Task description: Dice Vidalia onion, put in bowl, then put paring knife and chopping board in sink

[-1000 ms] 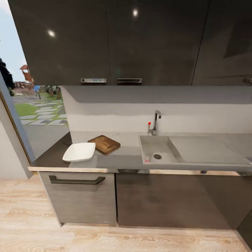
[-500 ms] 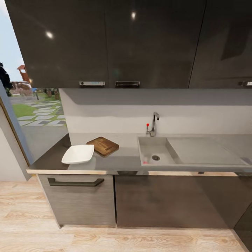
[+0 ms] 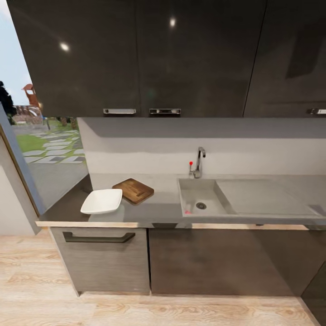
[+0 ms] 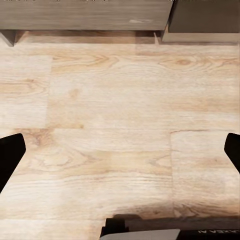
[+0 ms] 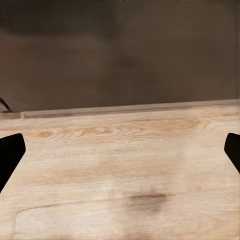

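Now the countertop [image 3: 154,210] carries the white bowl [image 3: 102,201] near its left front corner, and the chopping board [image 3: 133,190] lies just to its right, slightly nearer the wall. To the right, the sink [image 3: 201,203] shows a small pinkish thing [image 3: 187,211] near its drain; I cannot tell what it is. The left gripper [image 4: 120,150] and right gripper [image 5: 120,150] both hang with jaws wide over the wood floor [image 4: 120,110], holding nothing.

Glossy dark wall cabinets [image 3: 136,54] hang above; a grey drawer front [image 3: 102,258] with a dark handle [image 3: 98,237] meets the pale wood floor [image 3: 158,310].
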Controlling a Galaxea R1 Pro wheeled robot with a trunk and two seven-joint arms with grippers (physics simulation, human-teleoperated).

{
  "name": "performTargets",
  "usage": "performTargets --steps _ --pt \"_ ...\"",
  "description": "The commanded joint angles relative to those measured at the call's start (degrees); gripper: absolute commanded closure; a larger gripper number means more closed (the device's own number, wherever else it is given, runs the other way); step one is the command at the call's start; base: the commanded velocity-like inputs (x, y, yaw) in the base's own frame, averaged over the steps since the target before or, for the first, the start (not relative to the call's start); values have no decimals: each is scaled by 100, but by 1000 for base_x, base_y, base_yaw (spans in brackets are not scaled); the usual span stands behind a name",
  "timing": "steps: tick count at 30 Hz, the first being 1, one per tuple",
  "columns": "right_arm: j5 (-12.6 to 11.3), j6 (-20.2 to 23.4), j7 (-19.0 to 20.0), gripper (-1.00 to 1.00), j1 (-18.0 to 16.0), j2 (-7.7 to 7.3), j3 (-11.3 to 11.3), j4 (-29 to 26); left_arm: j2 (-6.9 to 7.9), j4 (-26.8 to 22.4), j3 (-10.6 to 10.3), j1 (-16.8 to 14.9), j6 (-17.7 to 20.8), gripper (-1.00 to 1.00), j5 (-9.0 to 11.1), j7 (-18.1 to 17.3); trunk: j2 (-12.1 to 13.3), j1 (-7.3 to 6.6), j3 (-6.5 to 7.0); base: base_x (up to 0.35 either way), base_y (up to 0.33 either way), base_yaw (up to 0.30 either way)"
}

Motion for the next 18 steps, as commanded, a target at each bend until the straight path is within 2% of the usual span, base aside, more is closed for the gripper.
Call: performTargets --steps 1,18 --pt "1 -11 -17 -100 -1 2 0 -2 0 -7 2 1 -8 -100 -3 -3 37 -22 13 0 0 0" --pt "1 -11 -17 -100 -1 2 0 -2 0 -6 2 1 -8 -100 -3 -3 719 -395 318 0 0 0"
